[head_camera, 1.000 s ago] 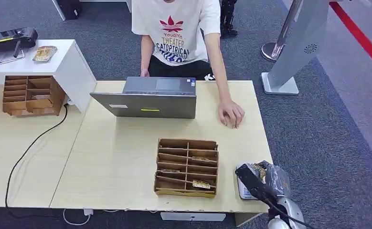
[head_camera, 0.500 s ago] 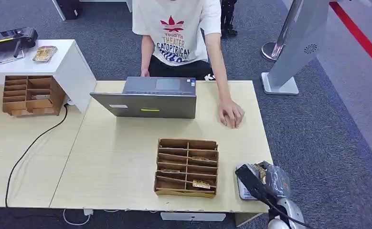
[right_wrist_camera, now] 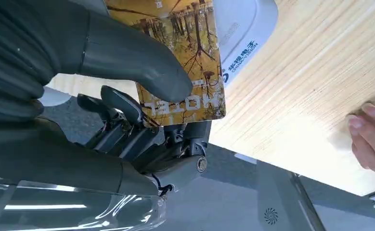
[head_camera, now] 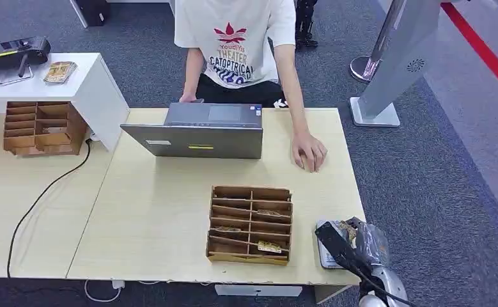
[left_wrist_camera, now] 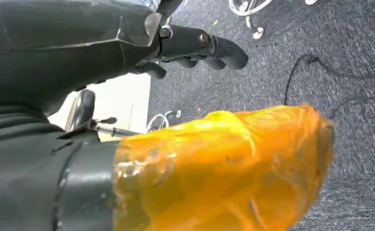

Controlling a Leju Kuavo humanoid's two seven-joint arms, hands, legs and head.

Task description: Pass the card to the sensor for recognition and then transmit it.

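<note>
- Your card sits pinched under the right hand's thumb, held over the white sensor at the table's near right corner.
- You're at the recognition step; handing it to the person likely comes next.
- Left hand: fingers open, holding nothing.

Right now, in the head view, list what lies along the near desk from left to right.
Black cable → wooden card organizer → white card sensor → right robot hand holding the card over the sensor.
</note>
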